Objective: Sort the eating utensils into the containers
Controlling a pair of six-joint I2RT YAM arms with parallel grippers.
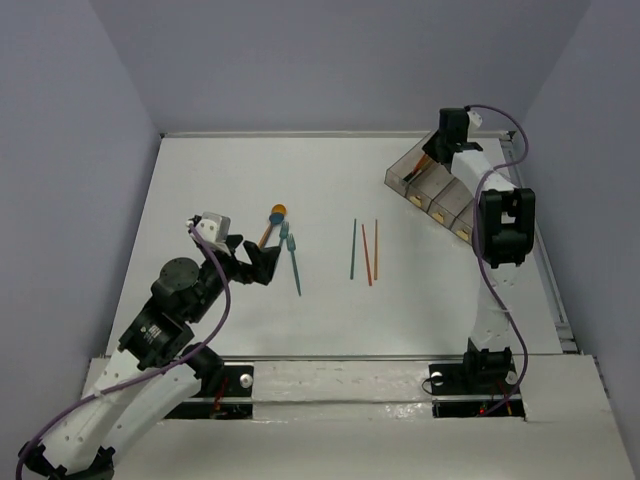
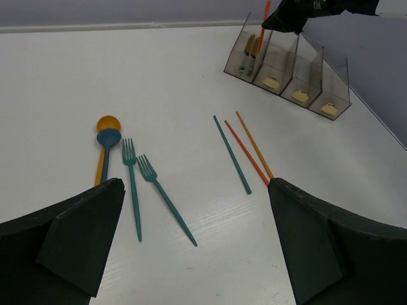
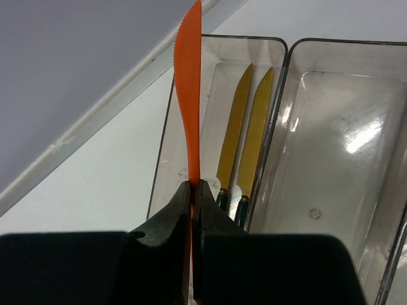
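Observation:
My right gripper (image 3: pixel 196 185) is shut on an orange serrated knife (image 3: pixel 189 82) and holds it blade-forward over the end bin (image 3: pixel 222 39) of the containers (image 1: pixel 405 170). Two yellow knives (image 3: pixel 235 136) lie in that bin. The neighbouring bin (image 3: pixel 343 43) holds no utensils. My left gripper (image 2: pixel 196 184) is open and empty, high over the table. Ahead of it lie two teal forks (image 2: pixel 132 190), an orange spoon (image 2: pixel 108 122) with a blue spoon (image 2: pixel 108 136) on it, and teal (image 2: pixel 232 154), red (image 2: pixel 247 152) and orange (image 2: pixel 254 145) chopsticks.
The row of bins stands slantwise at the back right (image 2: pixel 286 70), near the table's right rail (image 1: pixel 545 260). Grey walls close the table at the back (image 1: pixel 300 134) and sides. The spoons and forks (image 1: pixel 294 265) lie nearest to my left gripper (image 1: pixel 262 262).

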